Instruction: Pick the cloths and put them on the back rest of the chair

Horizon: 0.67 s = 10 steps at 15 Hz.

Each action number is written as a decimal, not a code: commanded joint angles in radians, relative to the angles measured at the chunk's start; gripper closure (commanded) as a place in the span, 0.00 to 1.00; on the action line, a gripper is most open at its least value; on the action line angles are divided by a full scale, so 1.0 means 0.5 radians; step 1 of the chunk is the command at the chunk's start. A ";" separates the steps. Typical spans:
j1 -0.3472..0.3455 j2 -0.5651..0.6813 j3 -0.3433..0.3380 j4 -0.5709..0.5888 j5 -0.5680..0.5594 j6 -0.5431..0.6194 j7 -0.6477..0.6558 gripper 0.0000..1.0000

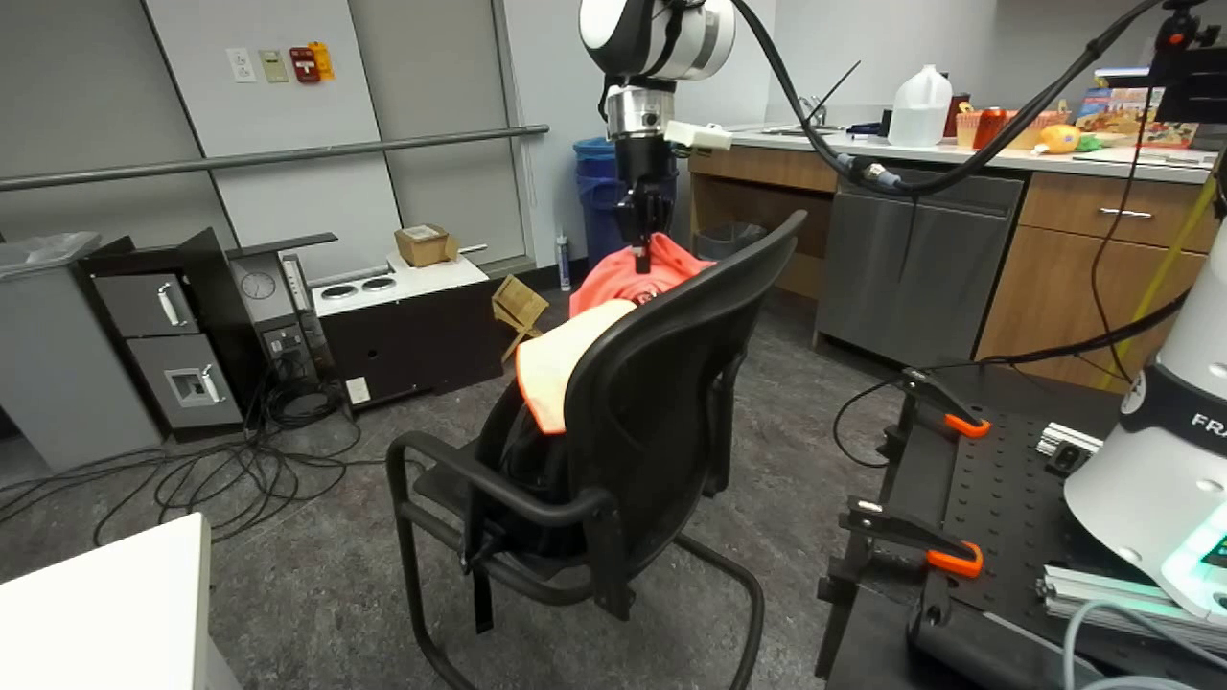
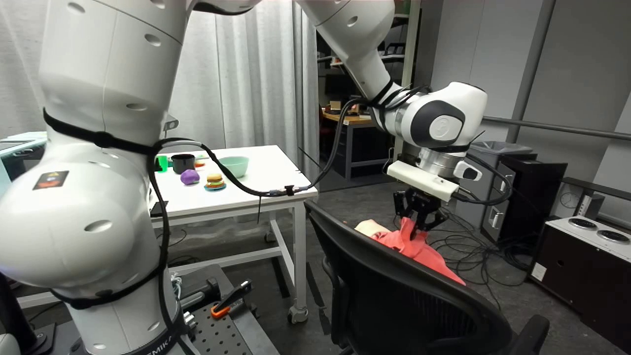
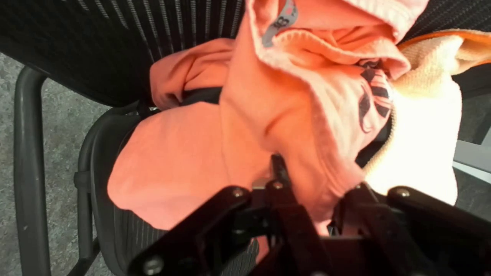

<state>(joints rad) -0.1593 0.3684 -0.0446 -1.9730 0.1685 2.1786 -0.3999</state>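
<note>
The salmon cloth lies crumpled in front of the chair's black back rest; it also shows in the other views. The pale peach-cream cloth lies beside it, against the front of the back rest, and shows at right in the wrist view. My gripper points down into the salmon cloth, in front of the back rest. Its fingers stand partly apart with salmon cloth bunched between them. One fingertip is hidden by a fold, so a firm hold cannot be told.
A black bag sits on the chair seat under the cloths. The chair's armrest stands at its side. A white table holds a bowl and toy food. A low cabinet with hot plates stands beyond the chair.
</note>
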 commanded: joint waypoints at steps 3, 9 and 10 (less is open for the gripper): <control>-0.035 -0.152 0.000 -0.040 -0.037 -0.096 -0.026 1.00; 0.026 -0.318 -0.121 0.058 -0.605 -0.149 0.173 0.99; 0.018 -0.336 -0.135 0.088 -0.671 -0.136 0.197 0.99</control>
<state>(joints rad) -0.1614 0.2478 -0.0791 -1.9639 -0.0648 2.1346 -0.3442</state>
